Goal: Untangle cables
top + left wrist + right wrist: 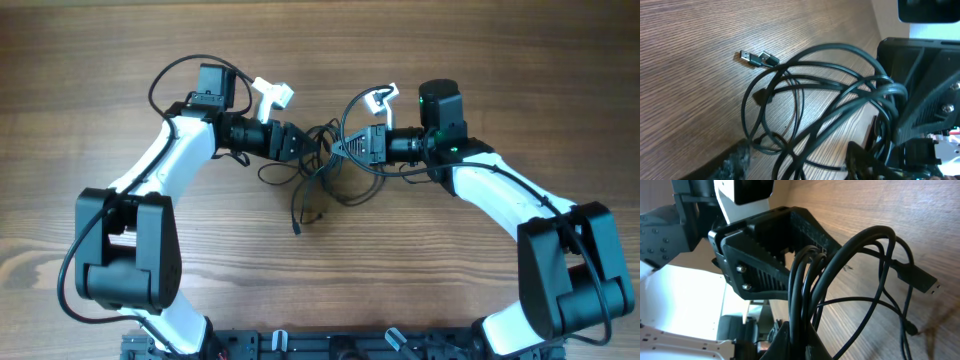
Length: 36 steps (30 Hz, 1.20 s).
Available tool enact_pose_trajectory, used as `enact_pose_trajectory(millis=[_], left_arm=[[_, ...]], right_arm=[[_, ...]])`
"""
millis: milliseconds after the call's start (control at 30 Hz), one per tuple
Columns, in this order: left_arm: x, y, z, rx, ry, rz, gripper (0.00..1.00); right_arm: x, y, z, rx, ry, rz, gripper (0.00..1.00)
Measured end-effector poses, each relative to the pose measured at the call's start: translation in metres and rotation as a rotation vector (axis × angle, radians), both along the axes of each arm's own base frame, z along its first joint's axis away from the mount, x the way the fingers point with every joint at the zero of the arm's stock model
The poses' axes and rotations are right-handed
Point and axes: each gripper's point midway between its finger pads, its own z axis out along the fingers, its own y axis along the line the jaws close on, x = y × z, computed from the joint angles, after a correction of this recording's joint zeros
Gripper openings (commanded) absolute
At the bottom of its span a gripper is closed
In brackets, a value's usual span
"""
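The cables (318,178) hang as a tangle of thin black loops above the table between my two grippers. My left gripper (306,147) is at the tangle's left side. In the left wrist view its fingers stand apart, both above the wood, with several cable loops (805,100) crossing the gap unclamped. My right gripper (346,148) faces it from the right. In the right wrist view, the right gripper (798,330) is shut on a bundle of cable strands (807,285). A silvery-tipped plug (752,58) lies free on the wood.
A loose cable end (297,226) trails toward the table's front. Another black plug (920,280) hangs at the edge of a loop. The two grippers sit very close, almost nose to nose. Wooden table (500,70) stretches all around.
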Motion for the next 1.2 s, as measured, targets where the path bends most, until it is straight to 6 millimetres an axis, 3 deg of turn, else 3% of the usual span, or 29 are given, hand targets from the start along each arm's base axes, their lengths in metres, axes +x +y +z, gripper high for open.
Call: enact_pose_trajectory(millis=[200,400,600,700,800,1000,1200], left_arm=[[0.001,0.000,0.000,0.003,-0.011,-0.004,0.32],[0.001,0.000,0.000,0.004,-0.016,-0.008,0.09],[0.002,0.000,-0.001,0.010,-0.024,-0.007,0.04],[0.009,0.003,-0.006,0.050,-0.018,0.035,0.04],[0.020,0.014,-0.018,0.141,0.015,0.131,0.04],[0.030,0.031,-0.031,0.244,0.071,0.260,0.04],[0.033,0.035,-0.034,0.257,0.105,0.314,0.04]], right_arm=[[-0.004,0.001,0.002,0.016,0.009,0.019,0.04],[-0.004,0.001,0.003,0.017,0.009,0.021,0.04],[-0.001,-0.001,-0.003,-0.007,0.023,-0.005,0.06],[0.003,-0.004,-0.011,-0.048,0.041,-0.044,0.36],[0.006,-0.008,-0.021,-0.093,0.075,-0.085,0.51],[0.011,-0.019,-0.040,-0.192,0.122,-0.164,0.54],[0.009,-0.017,-0.037,-0.177,0.139,-0.156,0.54]])
